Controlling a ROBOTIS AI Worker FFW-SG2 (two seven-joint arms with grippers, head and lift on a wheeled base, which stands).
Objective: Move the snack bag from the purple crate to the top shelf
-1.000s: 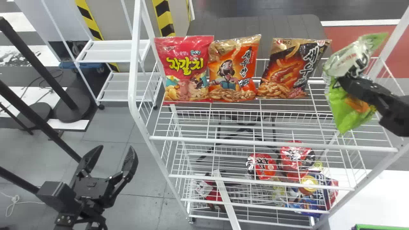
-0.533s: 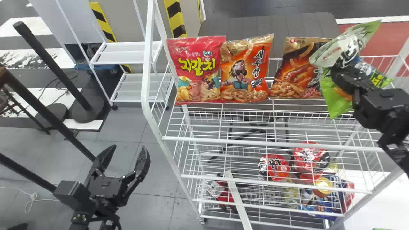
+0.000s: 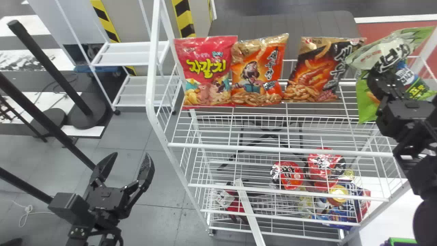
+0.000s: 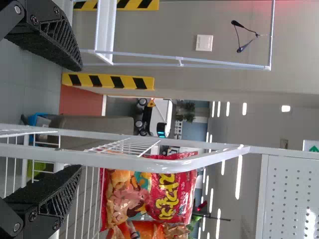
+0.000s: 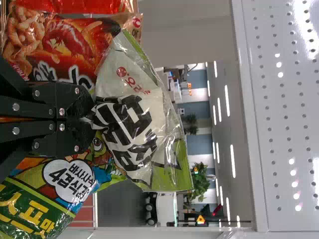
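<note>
Presently holding the green and white snack bag (image 3: pixel 364 102) in the right gripper (image 3: pixel 375 76), with two black fingers pinched together upon its upper part. Seen at the right end of the top shelf (image 3: pixel 273 149), in a tilted position, partly in front of the black and orange bag (image 3: pixel 312 75). Cannot tell if touching the wires or hanging above them. Behind the right gripper, can see also a blue and green part of the held bag (image 3: pixel 414 82). Farther to the left on the same shelf, can find the orange bag (image 3: pixel 256 73) and then the red bag (image 3: pixel 206 70), both upright. Lower in the rack, can notice red noodle cups (image 3: pixel 290 176). Parked at the lower left, holding nothing in the left gripper (image 3: pixel 131 160), with fingers spread widely.
</note>
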